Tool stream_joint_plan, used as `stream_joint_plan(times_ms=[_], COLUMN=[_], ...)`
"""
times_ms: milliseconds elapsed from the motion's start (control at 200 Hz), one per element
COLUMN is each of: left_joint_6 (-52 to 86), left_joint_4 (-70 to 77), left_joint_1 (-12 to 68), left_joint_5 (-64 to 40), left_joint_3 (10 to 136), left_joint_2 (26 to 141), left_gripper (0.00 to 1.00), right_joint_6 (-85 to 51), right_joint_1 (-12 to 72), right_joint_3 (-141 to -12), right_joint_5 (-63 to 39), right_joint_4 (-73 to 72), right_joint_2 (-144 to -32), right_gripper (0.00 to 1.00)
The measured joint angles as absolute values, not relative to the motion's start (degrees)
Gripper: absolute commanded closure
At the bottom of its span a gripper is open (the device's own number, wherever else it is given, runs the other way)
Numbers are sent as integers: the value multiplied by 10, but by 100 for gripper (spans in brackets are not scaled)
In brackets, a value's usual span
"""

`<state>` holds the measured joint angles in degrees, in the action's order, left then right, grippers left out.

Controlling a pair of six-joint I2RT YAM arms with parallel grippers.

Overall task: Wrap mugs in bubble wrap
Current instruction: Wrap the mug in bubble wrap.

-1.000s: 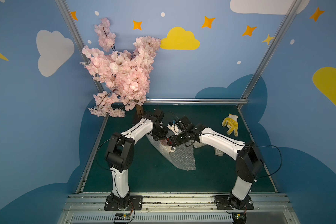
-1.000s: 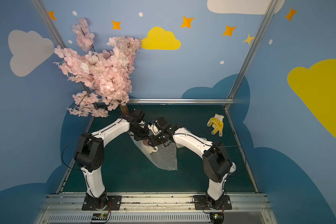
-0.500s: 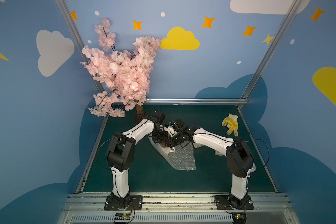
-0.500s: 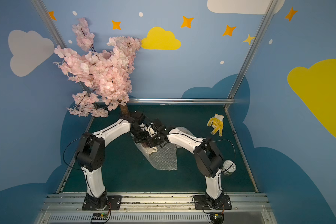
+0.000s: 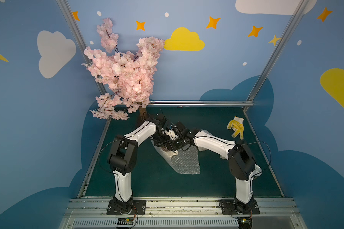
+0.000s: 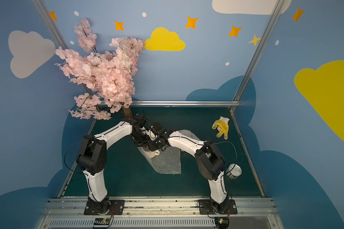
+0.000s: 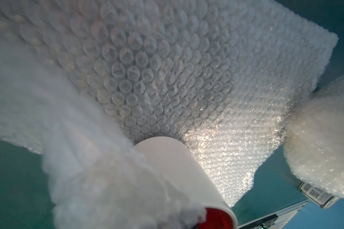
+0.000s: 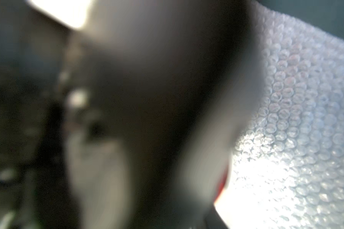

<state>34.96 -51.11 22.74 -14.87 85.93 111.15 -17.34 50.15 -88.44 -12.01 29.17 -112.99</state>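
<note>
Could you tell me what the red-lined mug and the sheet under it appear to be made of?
Mug: probably glazed ceramic; smooth cream outside, glossy red inside. Bubble wrap sheet: clear plastic film; rows of round air bubbles glint, and an edge crumples over the mug.

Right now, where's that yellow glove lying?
In both top views the yellow glove lies on the green table near its far corner on the robot's right, apart from the bubble wrap.

Smooth glazed ceramic mug (image 7: 173,164) lies on clear, bubbled plastic bubble wrap (image 7: 187,79) over matt table (image 5: 147,178).
</note>
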Motion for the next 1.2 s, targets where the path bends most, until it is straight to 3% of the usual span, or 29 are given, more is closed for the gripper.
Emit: stream_joint_plan(times_ms=[80,185,641,1201], left_joint_6=[350,353,329,248], left_joint_4=[-509,-510,-521,-592], left_joint_1=[227,227,245,286], left_joint_5=[-150,-149,-135,-35], left_joint_3=[859,859,871,938], left_joint_2=[1111,1111,1117,1184], left_gripper=[80,97,97,97], right_joint_6=[-180,-195,-227,-281], right_joint_1=[503,505,501,470], right_joint_3=[-881,-860,-795,-655], right_joint_5=[-113,-101,-84,-27], right_joint_4=[285,261,229,338], right_joint_2=[-1128,-1118,-1028,-883], right_gripper=[69,62,46,46])
